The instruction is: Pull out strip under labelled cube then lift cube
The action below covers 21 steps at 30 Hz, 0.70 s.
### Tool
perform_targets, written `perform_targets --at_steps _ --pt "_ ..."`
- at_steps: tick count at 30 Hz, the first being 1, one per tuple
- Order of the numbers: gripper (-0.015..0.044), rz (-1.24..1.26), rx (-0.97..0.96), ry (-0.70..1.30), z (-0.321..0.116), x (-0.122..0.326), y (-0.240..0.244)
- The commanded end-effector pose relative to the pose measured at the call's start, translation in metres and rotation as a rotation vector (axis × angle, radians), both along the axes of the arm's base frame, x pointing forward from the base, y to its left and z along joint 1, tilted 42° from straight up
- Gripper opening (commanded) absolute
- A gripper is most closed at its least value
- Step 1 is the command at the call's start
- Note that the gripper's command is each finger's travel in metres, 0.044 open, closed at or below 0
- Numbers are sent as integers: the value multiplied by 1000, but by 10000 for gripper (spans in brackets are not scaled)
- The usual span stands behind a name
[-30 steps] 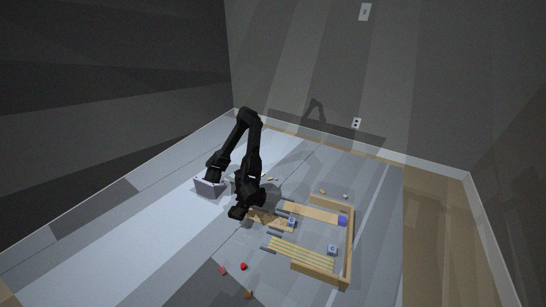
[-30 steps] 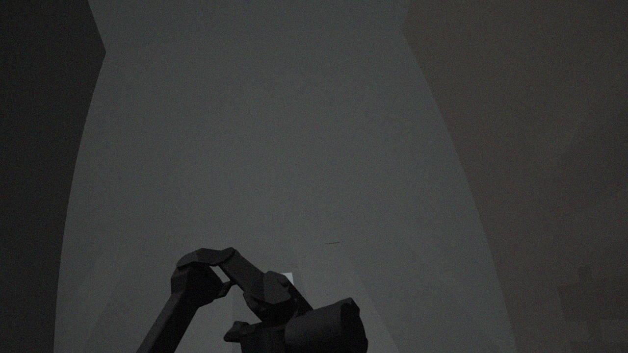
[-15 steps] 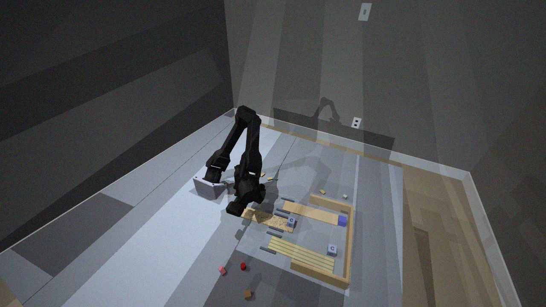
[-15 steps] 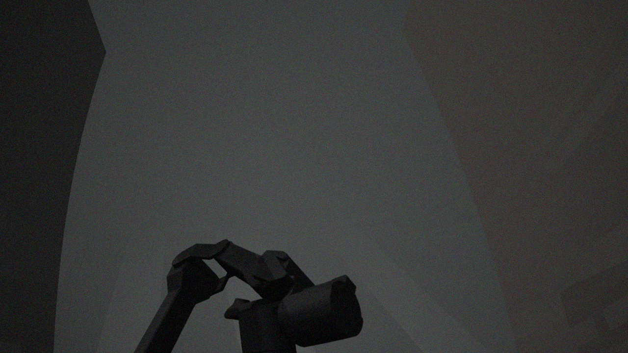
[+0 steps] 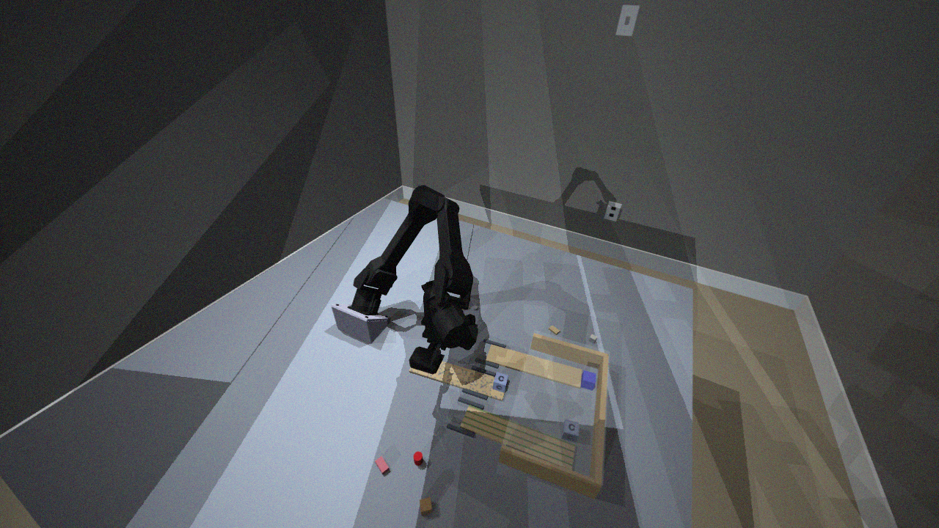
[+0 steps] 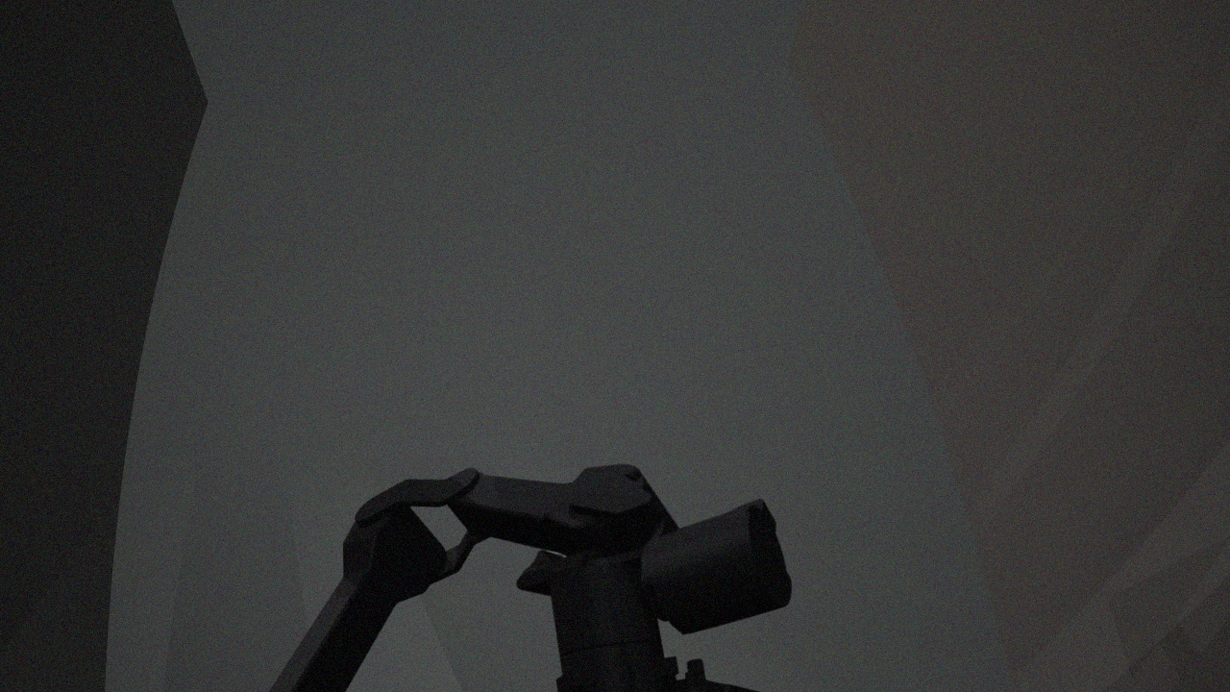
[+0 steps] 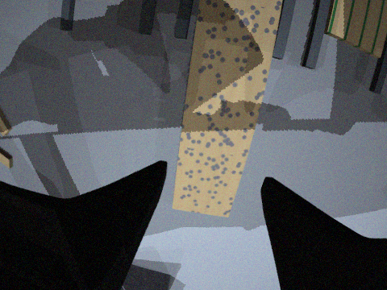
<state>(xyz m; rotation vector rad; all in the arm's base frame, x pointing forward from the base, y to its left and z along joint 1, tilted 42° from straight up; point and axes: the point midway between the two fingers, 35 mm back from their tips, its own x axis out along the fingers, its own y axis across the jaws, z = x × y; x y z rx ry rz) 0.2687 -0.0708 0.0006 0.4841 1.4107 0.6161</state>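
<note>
Jaws open, speckled strip (image 5: 468, 382) (image 7: 214, 161) showing between them

Three strips, three larger cubes, six rails

From my station I count three strips: one plain (image 5: 535, 365), one speckled (image 5: 459, 377) (image 7: 214, 161), one green-striped (image 5: 525, 438) (image 7: 355, 28). I get two C-lettered cubes (image 5: 500, 382) (image 5: 571, 429) and one blue cube (image 5: 588, 380). Dark rails (image 5: 470, 402) (image 7: 283, 30): six. Wooden walls (image 5: 601, 420): three. Small loose things in my top view: one red cylinder (image 5: 418, 458), one pink block (image 5: 381, 465), one orange-brown block (image 5: 425, 506), one tan block (image 5: 554, 329), one pale block (image 5: 593, 339). Wall plates (image 5: 626, 20) (image 5: 612, 210): two.
</note>
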Motion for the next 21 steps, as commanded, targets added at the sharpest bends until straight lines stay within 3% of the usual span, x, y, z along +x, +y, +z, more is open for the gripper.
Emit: perform_targets --at_steps 1,4,21 --pt "367 -2 5 3 3 15 0" --pt "440 -2 5 2 6 27 0" --pt "440 -2 5 -2 23 96 -1"
